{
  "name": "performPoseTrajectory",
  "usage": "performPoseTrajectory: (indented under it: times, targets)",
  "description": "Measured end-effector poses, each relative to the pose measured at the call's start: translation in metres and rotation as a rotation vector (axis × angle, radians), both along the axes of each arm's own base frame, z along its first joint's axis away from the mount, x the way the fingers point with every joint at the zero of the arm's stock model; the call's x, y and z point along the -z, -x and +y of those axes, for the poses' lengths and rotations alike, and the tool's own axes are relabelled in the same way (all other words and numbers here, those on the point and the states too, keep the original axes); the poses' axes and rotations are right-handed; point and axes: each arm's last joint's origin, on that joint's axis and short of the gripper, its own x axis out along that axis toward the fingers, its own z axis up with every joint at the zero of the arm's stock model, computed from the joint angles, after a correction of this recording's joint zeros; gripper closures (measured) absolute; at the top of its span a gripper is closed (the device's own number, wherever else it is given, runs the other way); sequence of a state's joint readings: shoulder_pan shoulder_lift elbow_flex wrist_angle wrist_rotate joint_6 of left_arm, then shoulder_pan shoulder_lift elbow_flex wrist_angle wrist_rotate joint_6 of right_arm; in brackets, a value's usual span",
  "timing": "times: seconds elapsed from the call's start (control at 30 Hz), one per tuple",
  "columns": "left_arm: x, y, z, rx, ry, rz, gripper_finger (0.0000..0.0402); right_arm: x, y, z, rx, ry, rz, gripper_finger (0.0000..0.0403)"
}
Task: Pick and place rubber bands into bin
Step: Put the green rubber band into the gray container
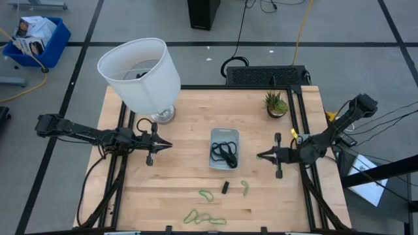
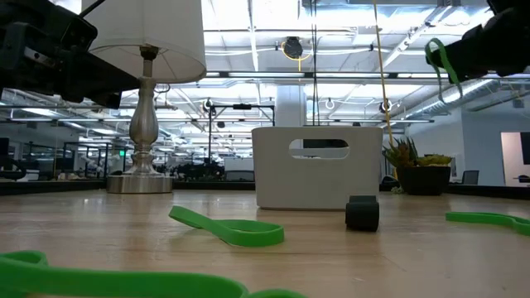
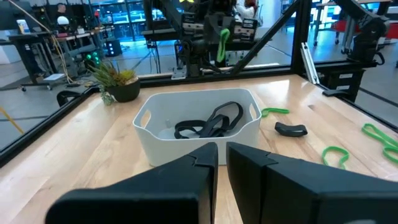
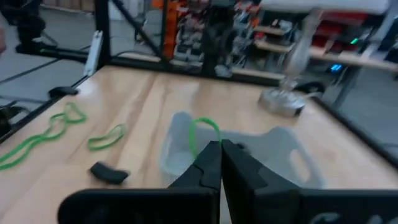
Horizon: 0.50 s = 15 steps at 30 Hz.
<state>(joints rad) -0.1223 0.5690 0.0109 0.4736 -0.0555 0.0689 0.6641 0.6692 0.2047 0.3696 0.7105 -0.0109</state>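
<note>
With black rubber bands [image 1: 224,154] already in the bin [image 1: 224,134], my right gripper [image 4: 219,148] pinches a green band [image 4: 202,132] beside it. Left gripper [image 1: 168,145] waits, fingers slightly open and empty; several green loops [image 1: 204,218] remain on the table [image 1: 189,111].

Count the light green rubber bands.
5 light green rubber bands by my count: one pinched in the right gripper, one on each side of the small black block, and seemingly two tangled near the wooden table's edge; that tangle may hide more.
</note>
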Motion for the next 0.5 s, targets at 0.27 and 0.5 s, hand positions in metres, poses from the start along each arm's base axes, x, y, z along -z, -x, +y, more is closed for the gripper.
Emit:
performPoseTrajectory:
  times: [0.27, 0.5]
  targets:
    - [0.000, 0.000, 0.001, -0.026, -0.007, -0.001, 0.0360, -0.004, 0.004, -0.019, 0.023, 0.073, -0.069, 0.0403]
    - [0.000, 0.000, 0.002, -0.051, -0.022, 0.000, 0.0360, 0.016, 0.006, -0.027, -0.004, 0.022, -0.081, 0.0403]
